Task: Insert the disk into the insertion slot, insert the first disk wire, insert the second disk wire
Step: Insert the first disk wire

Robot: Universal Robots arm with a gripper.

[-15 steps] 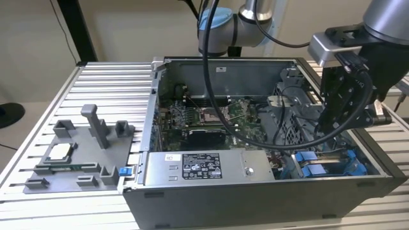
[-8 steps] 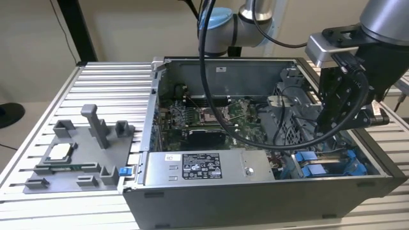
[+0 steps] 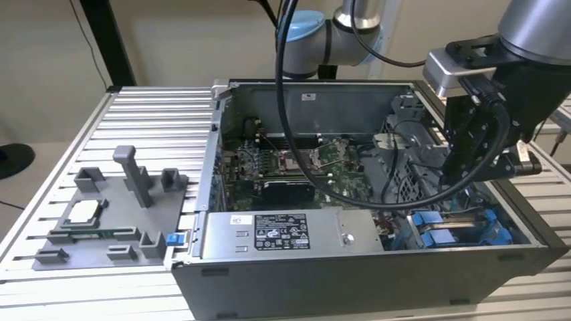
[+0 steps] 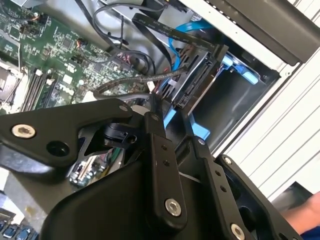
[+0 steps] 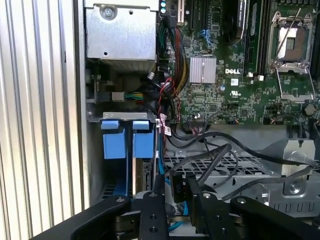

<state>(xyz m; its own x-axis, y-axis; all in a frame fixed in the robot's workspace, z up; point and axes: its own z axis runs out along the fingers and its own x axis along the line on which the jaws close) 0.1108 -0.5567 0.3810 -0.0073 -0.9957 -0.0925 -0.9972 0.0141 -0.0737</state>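
Note:
The disk [image 5: 146, 174] stands edge-on inside the insertion slot [image 5: 227, 169], and its blue carrier tabs [image 5: 113, 141] stick out at the case wall. In both wrist views my gripper [image 5: 175, 194] [image 4: 172, 129] is at the disk's end, open near a black wire connector [image 5: 176, 188]. A black flat wire [image 4: 150, 22] and a blue wire [image 4: 182, 34] run to a long black plug [image 4: 194, 87] on the disk's end. In the exterior view the gripper [image 3: 453, 190] reaches down into the case's right side, above the blue bay fittings [image 3: 446, 233].
The green motherboard [image 3: 285, 164] fills the case's middle. The grey power-supply box [image 3: 277, 234] sits at the front. Loose black cables [image 5: 220, 155] cross the bay cage. A grey fixture [image 3: 107, 214] stands on the ribbed table at the exterior view's left.

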